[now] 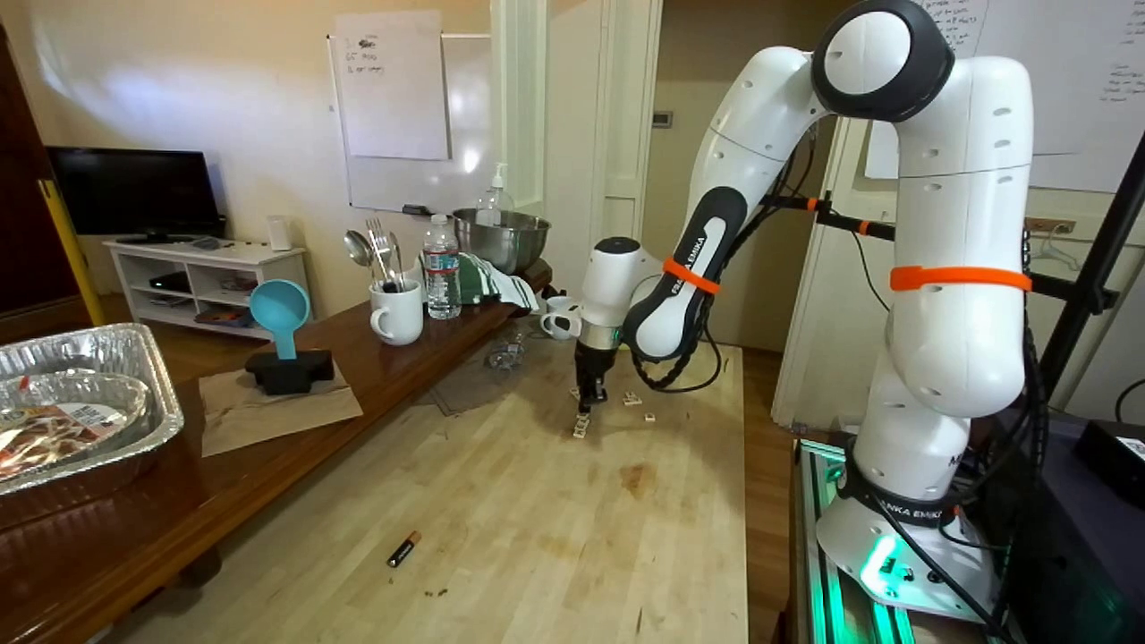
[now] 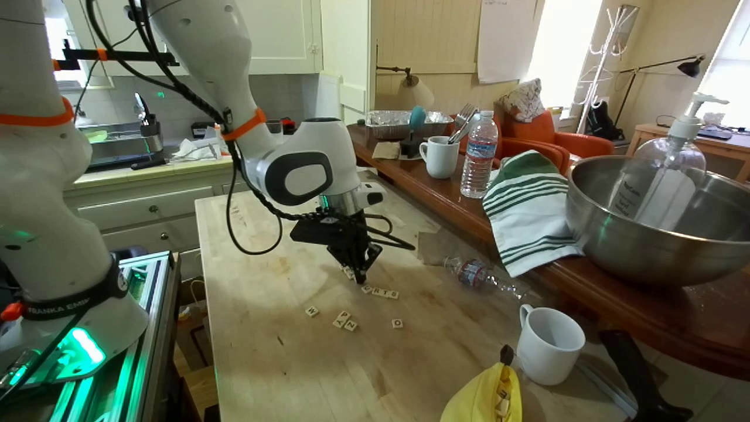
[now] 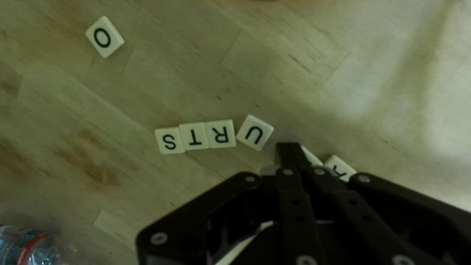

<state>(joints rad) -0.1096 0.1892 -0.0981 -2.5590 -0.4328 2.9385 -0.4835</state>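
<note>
My black gripper point(image 3: 289, 147) points down at the wooden table with its fingertips together and nothing visible between them. Its tips are low, by the tabletop, in both exterior views point(image 1: 584, 410) point(image 2: 359, 280). In the wrist view a white U tile point(image 3: 255, 132) lies tilted just beside the tips. R point(image 3: 220, 133), T point(image 3: 194, 136) and S point(image 3: 169, 140) tiles sit in a row beyond it. On the other side, one tile point(image 3: 312, 157) is mostly hidden by the fingers and another point(image 3: 340, 168) is partly covered. An O tile point(image 3: 105, 36) lies apart.
W point(image 2: 312, 312) and A point(image 2: 341, 319) tiles lie on the table, another touching the A. A crumpled bottle point(image 2: 477, 274), white mug point(image 2: 551, 346), yellow pouch point(image 2: 483, 395) and battery point(image 1: 403, 549) also lie there. A raised dark ledge point(image 1: 376, 385) bears a steel bowl point(image 2: 638, 252) and upright bottle point(image 2: 479, 155).
</note>
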